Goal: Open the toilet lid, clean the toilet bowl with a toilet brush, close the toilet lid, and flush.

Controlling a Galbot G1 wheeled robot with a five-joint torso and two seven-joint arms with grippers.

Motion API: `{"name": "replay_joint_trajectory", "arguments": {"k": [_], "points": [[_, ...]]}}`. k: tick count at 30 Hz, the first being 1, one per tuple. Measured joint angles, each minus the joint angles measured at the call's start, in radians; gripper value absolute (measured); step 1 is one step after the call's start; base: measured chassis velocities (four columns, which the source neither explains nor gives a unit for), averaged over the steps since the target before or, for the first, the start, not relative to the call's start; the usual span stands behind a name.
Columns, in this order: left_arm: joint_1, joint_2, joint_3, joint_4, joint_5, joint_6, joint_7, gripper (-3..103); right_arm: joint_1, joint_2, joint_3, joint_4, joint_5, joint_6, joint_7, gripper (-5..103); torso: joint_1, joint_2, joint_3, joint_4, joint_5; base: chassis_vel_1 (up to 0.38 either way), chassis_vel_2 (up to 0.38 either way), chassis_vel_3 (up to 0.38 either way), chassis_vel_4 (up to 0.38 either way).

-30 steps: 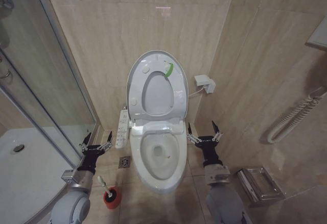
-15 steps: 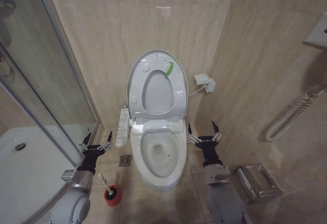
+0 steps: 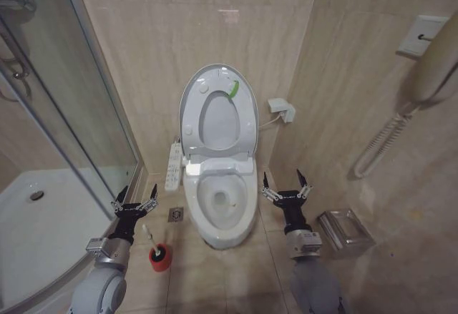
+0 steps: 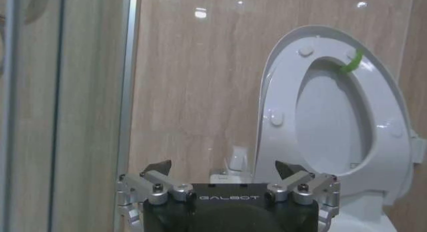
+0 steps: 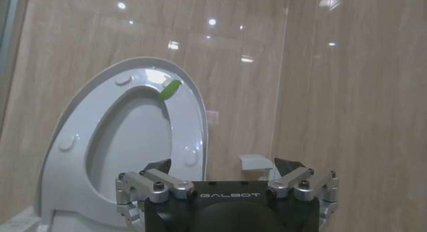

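The toilet lid (image 3: 187,106) stands upright against the back wall, its underside with round bumpers and a green strip facing me. Below it the toilet bowl (image 3: 247,207) lies uncovered. The toilet brush (image 3: 151,236) leans in its red cup holder (image 3: 160,256) on the floor left of the bowl. My left gripper (image 3: 134,201) hovers open just above and left of the brush. My right gripper (image 3: 286,189) hangs open to the right of the bowl. The left wrist view shows the left gripper (image 4: 227,172) and the lid (image 4: 280,117); the right wrist view shows the right gripper (image 5: 227,169) and the lid (image 5: 73,142).
A glass shower enclosure (image 3: 64,135) and its white tray (image 3: 43,214) fill the left side. A side button panel (image 3: 172,165) hangs left of the bowl, above a floor drain (image 3: 175,215). A steel box (image 3: 345,229) is mounted low on the wall at right, below a wall handset (image 3: 433,64).
The whole picture has shifted: the camera has moved back and the toilet looks smaller and farther. Both grippers stay open in the same pose.
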Motion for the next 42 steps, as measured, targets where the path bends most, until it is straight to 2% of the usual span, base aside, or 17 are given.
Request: {"name": "replay_joint_trajectory", "arguments": {"k": [13,42], "points": [[0.0,0.0,0.0,0.0,0.0,0.0,0.0,100,0.0,0.0,0.0,0.0,0.0,0.0,0.0,100,-0.001,0.0,0.0,0.0,0.0,0.153,-0.155,-0.159,0.155],[0.0,0.0,0.0,0.0,0.0,0.0,0.0,100,0.0,0.0,0.0,0.0,0.0,0.0,0.0,100,0.0,0.0,0.0,0.0,0.0,-0.011,0.009,0.012,-0.009]]}}
